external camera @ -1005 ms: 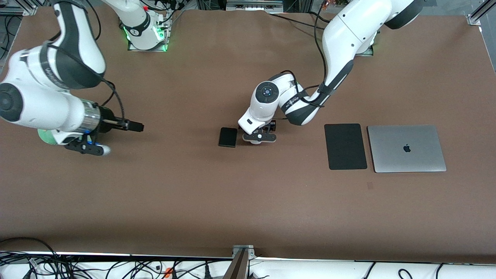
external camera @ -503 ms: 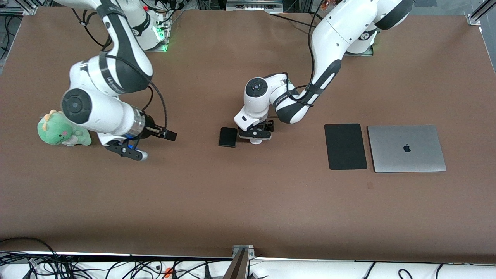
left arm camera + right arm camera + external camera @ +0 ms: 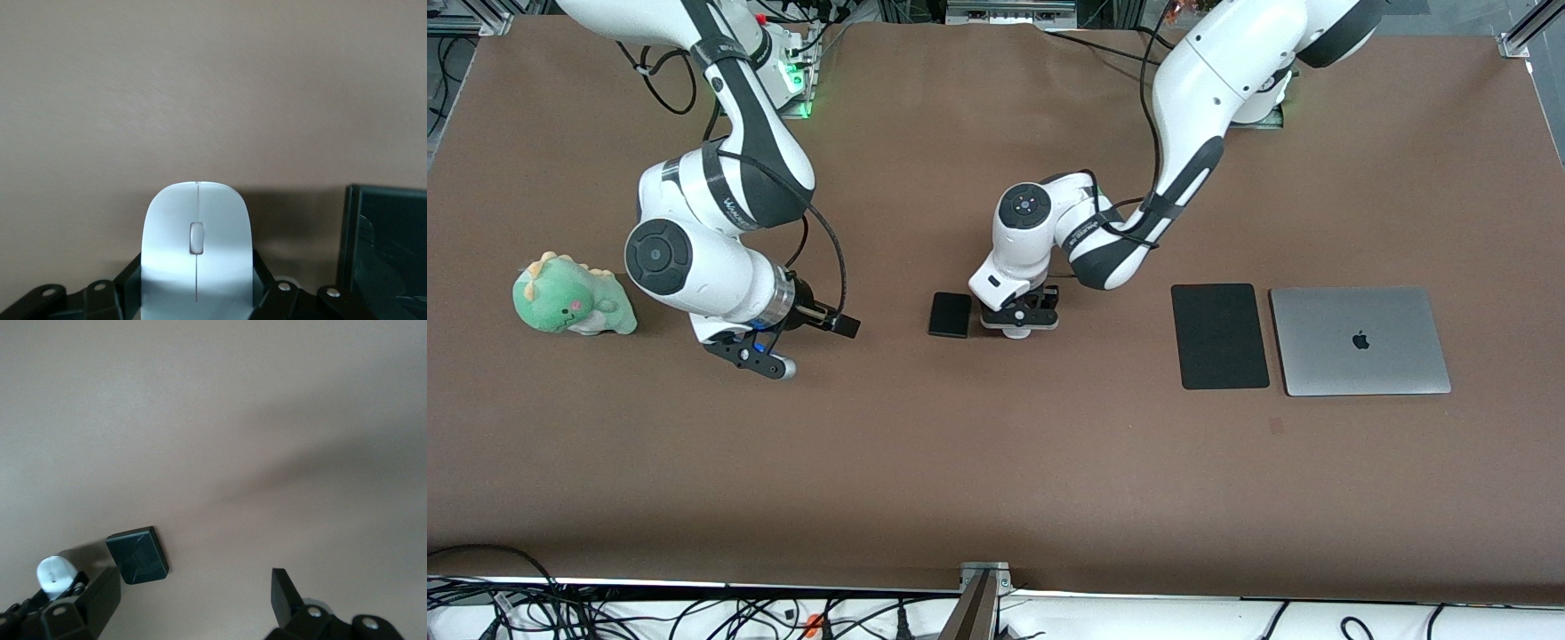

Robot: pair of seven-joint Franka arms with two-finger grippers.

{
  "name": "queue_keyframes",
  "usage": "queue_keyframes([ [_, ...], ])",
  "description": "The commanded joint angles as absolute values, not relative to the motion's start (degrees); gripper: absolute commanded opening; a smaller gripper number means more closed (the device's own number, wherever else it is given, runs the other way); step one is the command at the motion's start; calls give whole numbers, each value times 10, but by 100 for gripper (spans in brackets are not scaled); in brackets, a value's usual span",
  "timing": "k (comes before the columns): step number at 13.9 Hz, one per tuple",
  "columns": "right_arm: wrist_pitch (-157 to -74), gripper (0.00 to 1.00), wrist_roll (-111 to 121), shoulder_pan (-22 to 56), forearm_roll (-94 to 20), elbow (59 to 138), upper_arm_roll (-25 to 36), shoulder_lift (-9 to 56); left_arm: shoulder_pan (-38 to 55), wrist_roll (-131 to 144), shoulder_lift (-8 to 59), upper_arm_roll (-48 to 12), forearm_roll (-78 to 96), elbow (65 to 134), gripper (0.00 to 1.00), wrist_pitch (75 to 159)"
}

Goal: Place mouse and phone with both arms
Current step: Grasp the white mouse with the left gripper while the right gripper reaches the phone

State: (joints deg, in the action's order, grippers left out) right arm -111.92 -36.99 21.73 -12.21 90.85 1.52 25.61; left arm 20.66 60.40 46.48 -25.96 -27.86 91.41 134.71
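My left end effector (image 3: 1020, 322) is down at the bench (image 3: 996, 462), fingers drawn in against the flanks of the mouse (image 3: 197, 257); in the left wrist view the black fingers (image 3: 127, 283) hug both sides of the white shell, so I read that as a grip, with the mouse low at the bench surface, not yet lifted as far as I can tell. The phone (image 3: 950, 315) lies flat just beside the mouse, toward the right arm's end of the bench, untouched. My right end effector (image 3: 805, 331) hangs with its fingers spread wide and empty, over bare bench between the green plush dinosaur (image 3: 571, 296) and the phone; its wrist view shows the phone (image 3: 137, 555) ahead and well apart. Toward the left arm's end lie a black pad (image 3: 1219, 336) and, beside it, a closed laptop (image 3: 1359, 340).

My judgement: early going. One pickup is secured, nothing placed. The right arm must reach and grasp the phone, then both items need setting down.
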Motion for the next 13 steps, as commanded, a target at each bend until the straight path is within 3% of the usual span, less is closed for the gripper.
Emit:
queue_keyframes([
  [1, -1126, 100, -376, 221, -130, 912, 18, 253, 90, 569, 432, -356, -268, 919, 21, 1260],
  [3, -1126, 100, -376, 221, -128, 910, 18, 260, -30, 475, 432, -436, -268, 919, 20, 1169],
  [5, -1141, 100, -377, 228, -128, 911, 18, 269, -114, 392, 432, -475, -269, 920, 21, 1092],
  [9, -1210, 100, -432, 278, -120, 911, 20, 303, -196, 345, 418, -474, -279, 929, 20, 1034],
  [13, -1258, 100, -443, 343, -62, 911, 22, 351, -231, 304, 432, -452, -346, 946, 20, 1059],
])
